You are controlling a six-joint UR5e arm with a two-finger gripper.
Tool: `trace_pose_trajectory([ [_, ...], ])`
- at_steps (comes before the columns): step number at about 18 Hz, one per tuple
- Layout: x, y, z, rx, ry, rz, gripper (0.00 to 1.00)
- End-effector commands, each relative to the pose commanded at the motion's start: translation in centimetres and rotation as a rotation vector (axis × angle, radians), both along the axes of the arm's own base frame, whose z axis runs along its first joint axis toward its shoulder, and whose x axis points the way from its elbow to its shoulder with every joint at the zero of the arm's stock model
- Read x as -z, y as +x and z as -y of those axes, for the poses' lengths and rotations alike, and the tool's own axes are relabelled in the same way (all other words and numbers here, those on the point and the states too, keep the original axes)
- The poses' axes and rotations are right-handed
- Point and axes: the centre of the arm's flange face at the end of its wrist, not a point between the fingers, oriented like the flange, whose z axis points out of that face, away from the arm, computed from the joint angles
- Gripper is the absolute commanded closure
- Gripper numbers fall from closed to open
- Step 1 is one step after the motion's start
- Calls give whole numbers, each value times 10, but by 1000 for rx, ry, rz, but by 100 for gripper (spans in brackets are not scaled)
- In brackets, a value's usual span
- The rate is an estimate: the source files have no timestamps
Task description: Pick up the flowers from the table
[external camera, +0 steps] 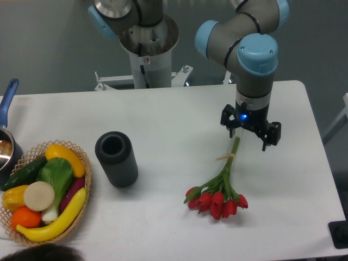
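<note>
The flowers (218,191) lie flat on the table (174,114), towards its right half and nearer the front edge. They are a small bunch of red tulips: the blooms fan out at the lower end, pointing towards the camera, and the green stems gather into a narrow bundle that runs up and slightly to the right, bound by a tan band partway along. The upper tip of the stems reaches just under the hand (250,135).

The hand hangs from the arm with its wrist pointing straight down, a blue light showing on its body. Its two dark fingers (228,120) are spread wide, one to the left and one to the right, with the stem end lying in the gap between them. Whether the fingers touch the stems or the table cannot be told from this view; nothing is gripped. The blooms sit well below and left of the hand, clear of the fingers.

To the left of the flowers, well apart, a black cylinder cup (116,159) stands on the table with its open mouth facing up. Further left, a woven basket (84,187) holds toy produce. A pot with a blue handle (7,142) is at the left edge.
</note>
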Motion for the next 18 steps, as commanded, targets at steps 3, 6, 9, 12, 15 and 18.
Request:
trace_pose_trajectory([
  [3, 1, 0, 0, 2, 2, 3, 0],
  [6, 9, 4, 1, 2, 4, 12, 0],
  [9, 33, 16, 3, 8, -3, 40, 0],
  [12, 45, 25, -2, -54, 23, 24, 0],
  [15, 67, 29, -18, -81, 15, 59, 0],
  [18, 98, 24, -28, -68, -5, 89, 0],
])
